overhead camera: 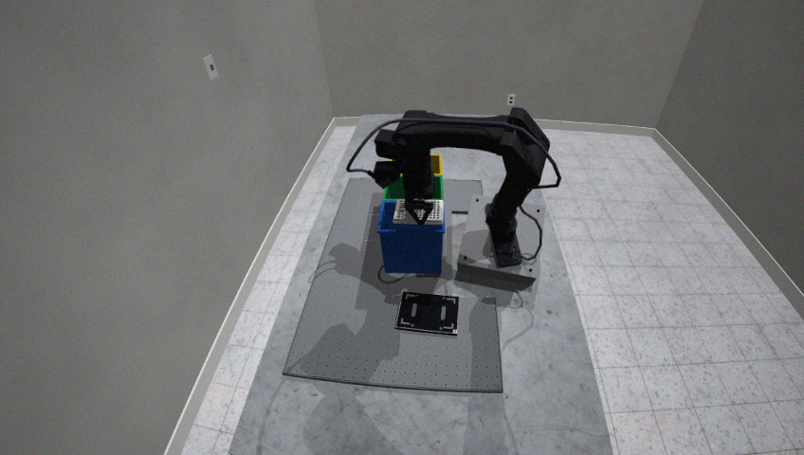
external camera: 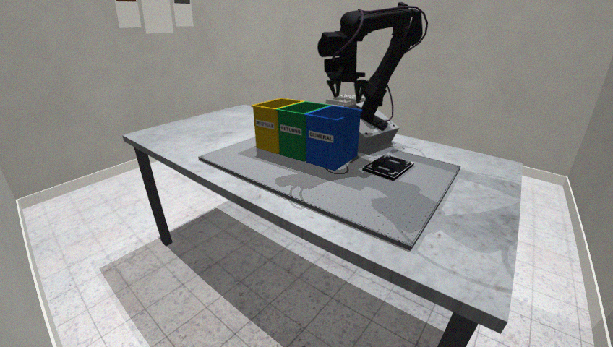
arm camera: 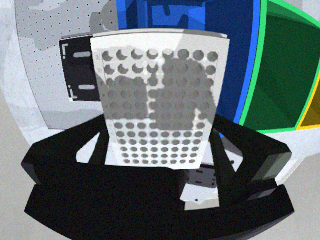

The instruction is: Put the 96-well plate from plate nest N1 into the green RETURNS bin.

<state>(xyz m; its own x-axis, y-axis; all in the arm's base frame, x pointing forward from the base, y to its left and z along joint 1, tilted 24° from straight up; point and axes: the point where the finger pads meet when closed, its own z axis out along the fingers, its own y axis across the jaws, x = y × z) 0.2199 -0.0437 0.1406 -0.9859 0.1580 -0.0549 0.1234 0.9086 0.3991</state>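
Observation:
My gripper (overhead camera: 419, 213) is shut on the white 96-well plate (overhead camera: 417, 211) and holds it level in the air over the blue bin (overhead camera: 411, 245). In the wrist view the plate (arm camera: 161, 100) fills the middle between my black fingers, with the blue bin's opening (arm camera: 200, 30) under it and the green RETURNS bin (arm camera: 285, 75) to the right. In the exterior view the plate (external camera: 344, 100) hangs just above the blue bin, under my gripper (external camera: 344, 92). The green bin (external camera: 296, 133) stands upright between the yellow (external camera: 269, 126) and blue (external camera: 333, 136) bins.
The black plate nest (overhead camera: 428, 313) lies flat on the grey perforated mat in front of the blue bin, with nothing in it. The arm's base (overhead camera: 502, 242) stands on a grey block right of the bins. The yellow bin (overhead camera: 436, 164) is farthest back.

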